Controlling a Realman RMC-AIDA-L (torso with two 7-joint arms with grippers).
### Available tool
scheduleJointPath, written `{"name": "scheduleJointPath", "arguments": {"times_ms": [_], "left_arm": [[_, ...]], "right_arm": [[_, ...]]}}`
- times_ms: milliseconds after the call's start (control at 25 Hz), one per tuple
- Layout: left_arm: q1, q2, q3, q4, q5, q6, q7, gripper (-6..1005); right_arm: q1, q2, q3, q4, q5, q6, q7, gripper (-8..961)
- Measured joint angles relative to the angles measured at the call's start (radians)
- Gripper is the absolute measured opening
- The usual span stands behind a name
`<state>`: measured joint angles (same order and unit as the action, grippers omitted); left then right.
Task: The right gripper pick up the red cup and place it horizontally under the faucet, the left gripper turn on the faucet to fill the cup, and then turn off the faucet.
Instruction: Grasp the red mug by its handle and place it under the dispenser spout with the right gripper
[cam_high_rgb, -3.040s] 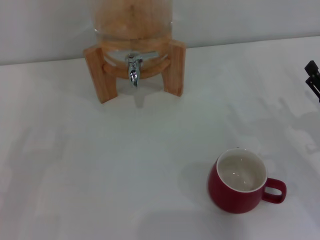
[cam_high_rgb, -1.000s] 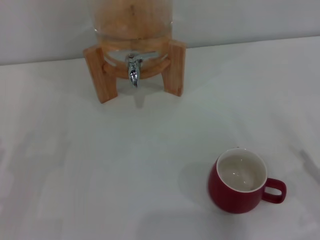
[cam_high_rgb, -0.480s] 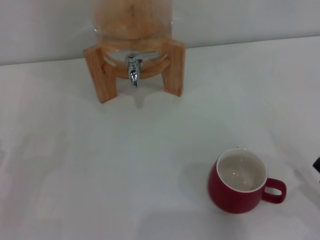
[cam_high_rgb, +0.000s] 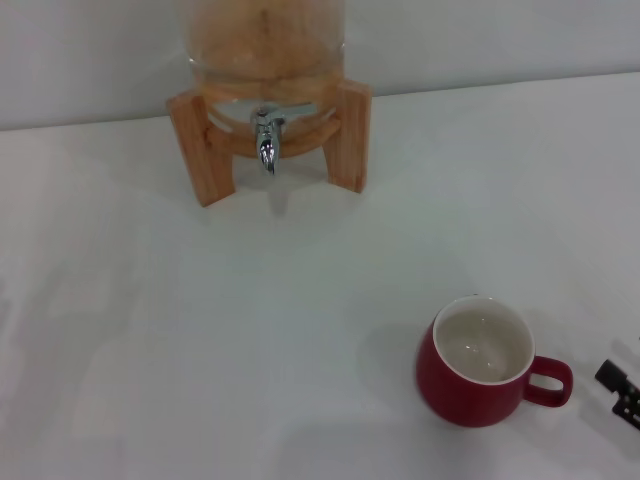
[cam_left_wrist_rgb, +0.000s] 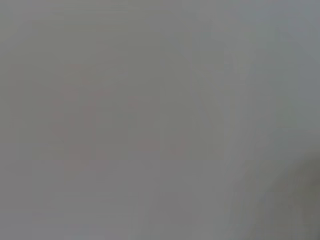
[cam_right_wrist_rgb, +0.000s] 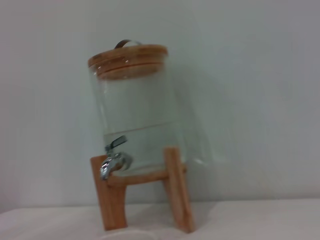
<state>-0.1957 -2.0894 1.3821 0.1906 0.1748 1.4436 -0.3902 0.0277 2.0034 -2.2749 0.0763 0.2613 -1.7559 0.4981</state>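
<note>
The right gripper (cam_high_rgb: 620, 392) pokes into the head view at the lower right edge, where half a second ago only a sliver showed and a second ago nothing at all; it is closing in on its pickup, by my reading. Only a black tip shows, so I cannot tell whether it is open or closed. Just to its left, close but not touching, the red cup (cam_high_rgb: 478, 368) stands upright on the white desk (cam_high_rgb: 200, 340), handle pointing toward the gripper, unmoved. Well beyond the cup, far from the gripper, the faucet (cam_high_rgb: 266, 140) hangs in the wooden-framed dispenser (cam_high_rgb: 270, 90), nothing under it yet. The right wrist view shows the dispenser's glass body and wooden lid (cam_right_wrist_rgb: 127, 57), but not the cup. The left gripper is nowhere visible; its wrist view is a blank grey.
</note>
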Motion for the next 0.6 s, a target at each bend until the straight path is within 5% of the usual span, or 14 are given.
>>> {"name": "scheduleJointPath", "arguments": {"times_ms": [600], "left_arm": [[-0.001,0.000,0.000,0.003,0.000,0.000,0.001,772]], "right_arm": [[0.012,0.001,-0.001,-0.017,-0.114,0.049,0.004,777]]}}
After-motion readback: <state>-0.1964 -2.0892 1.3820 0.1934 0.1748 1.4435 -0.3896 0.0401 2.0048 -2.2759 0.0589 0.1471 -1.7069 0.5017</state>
